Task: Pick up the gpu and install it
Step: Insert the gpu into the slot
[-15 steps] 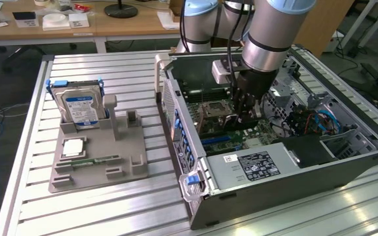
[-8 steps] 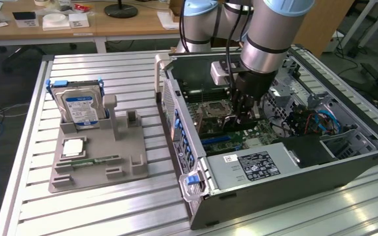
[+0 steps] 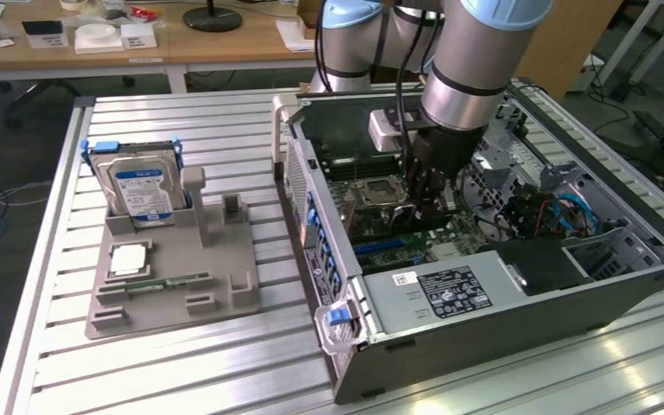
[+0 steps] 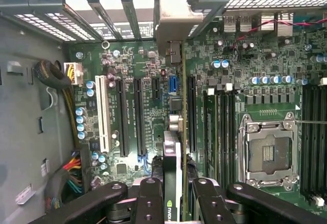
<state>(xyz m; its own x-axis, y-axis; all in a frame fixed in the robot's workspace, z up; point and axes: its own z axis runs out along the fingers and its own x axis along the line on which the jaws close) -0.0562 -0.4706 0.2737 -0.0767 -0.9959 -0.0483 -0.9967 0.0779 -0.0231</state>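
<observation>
In the wrist view the gpu (image 4: 173,152) stands edge-on between my fingers (image 4: 150,201), a green logo showing on its dark face. My gripper (image 4: 173,206) is shut on it. Its silver end bracket (image 4: 171,17) reaches the rear slot openings of the case. The card lies in line with the expansion slots (image 4: 122,117) on the green motherboard; whether it sits in a slot I cannot tell. In the exterior view my gripper (image 3: 430,197) is down inside the open computer case (image 3: 482,320), with the dark card (image 3: 396,226) just beneath it.
The CPU socket (image 4: 268,152) and RAM slots lie beside the card. A power supply (image 3: 448,290) and cables fill the case's near end. Towards the exterior view's left, a grey holder (image 3: 176,298) carries a hard drive (image 3: 142,186) and a RAM stick (image 3: 170,283).
</observation>
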